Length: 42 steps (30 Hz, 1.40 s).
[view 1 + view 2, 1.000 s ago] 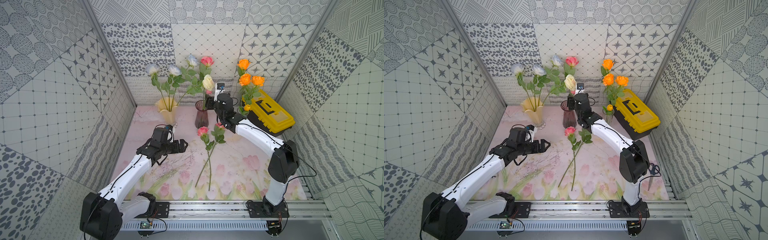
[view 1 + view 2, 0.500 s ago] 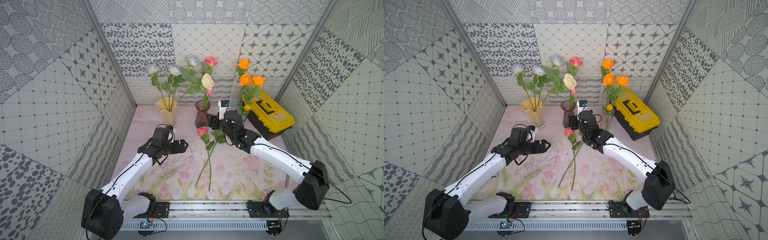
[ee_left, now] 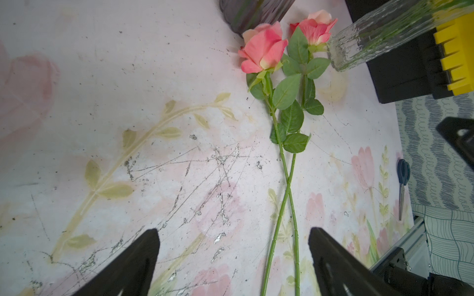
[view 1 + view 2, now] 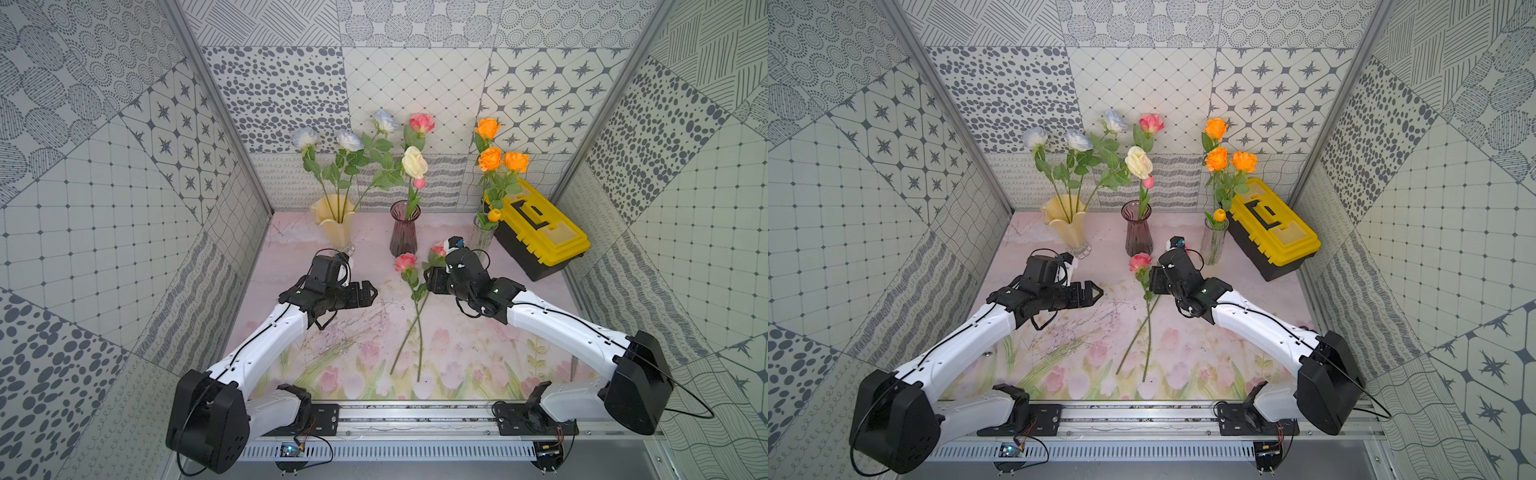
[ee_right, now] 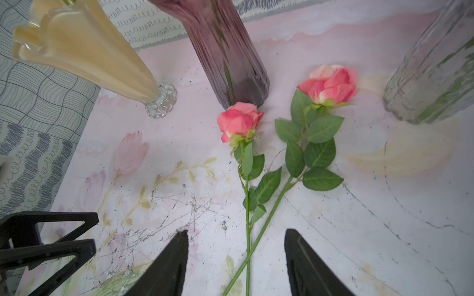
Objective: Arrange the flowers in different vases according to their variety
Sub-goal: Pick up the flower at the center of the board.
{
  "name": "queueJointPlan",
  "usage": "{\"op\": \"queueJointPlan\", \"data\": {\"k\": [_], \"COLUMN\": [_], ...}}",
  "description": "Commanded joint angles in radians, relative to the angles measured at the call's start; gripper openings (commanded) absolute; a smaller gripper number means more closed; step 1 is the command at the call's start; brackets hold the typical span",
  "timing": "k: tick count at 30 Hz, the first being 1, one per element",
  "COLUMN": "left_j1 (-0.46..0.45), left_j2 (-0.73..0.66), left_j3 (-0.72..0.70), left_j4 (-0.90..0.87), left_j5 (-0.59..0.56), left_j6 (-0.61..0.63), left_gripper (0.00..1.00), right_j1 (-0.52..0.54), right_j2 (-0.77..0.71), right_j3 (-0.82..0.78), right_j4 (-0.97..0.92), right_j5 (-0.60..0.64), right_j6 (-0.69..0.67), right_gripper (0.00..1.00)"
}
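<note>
Left gripper [image 3: 233, 230]: jaws spread wide and empty, above the painted floral mat [image 3: 128, 77].
Right gripper [image 5: 236, 232]: jaws apart, gripping nothing; the crossed stems show between its fingers in the right wrist view.
Loose flowers: first pink rose [image 5: 239, 120] and second pink rose [image 5: 329, 84] lie flat on the mat, with the first's head at the purple vase's foot.
Cream-yellow ruffled-rim vase [image 4: 334, 220]: three pale blue-white roses [image 4: 347, 141].
Dark purple ribbed glass vase [image 4: 404, 232]: one tall pink rose [image 4: 421, 123], one cream rose [image 4: 414, 162], one pink bud.
Clear glass cylinder vase [image 4: 482, 235]: orange roses [image 4: 490, 158], just beside the yellow-and-black toolbox [image 4: 540, 232].
</note>
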Motion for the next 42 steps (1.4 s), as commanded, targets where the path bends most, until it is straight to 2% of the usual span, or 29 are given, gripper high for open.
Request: {"op": "queueJointPlan", "data": {"k": [1, 4, 10, 18, 31, 42], "left_j1": [0.002, 0.002, 0.001, 0.002, 0.002, 0.002], "left_j2": [0.014, 0.018, 0.019, 0.029, 0.027, 0.027], "left_j3": [0.016, 0.018, 0.023, 0.031, 0.038, 0.042], "left_j4": [-0.008, -0.013, -0.018, -0.026, -0.033, -0.041], "left_j5": [0.028, 0.03, 0.027, 0.027, 0.02, 0.015], "left_j6": [0.022, 0.023, 0.024, 0.025, 0.025, 0.026], "left_gripper": [0.96, 0.96, 0.96, 0.96, 0.96, 0.96], "right_j1": [0.006, 0.005, 0.003, -0.008, -0.021, -0.032], "right_j2": [0.052, 0.112, 0.196, 0.294, 0.387, 0.512], "right_j3": [0.0, 0.033, 0.055, 0.1, 0.124, 0.221], "right_j4": [-0.048, -0.096, -0.144, -0.172, -0.196, -0.226], "right_j5": [-0.055, -0.09, -0.138, -0.173, -0.179, -0.143], "right_j6": [0.105, 0.148, 0.256, 0.324, 0.372, 0.42], "right_gripper": [0.61, 0.58, 0.46, 0.35, 0.34, 0.36]}}
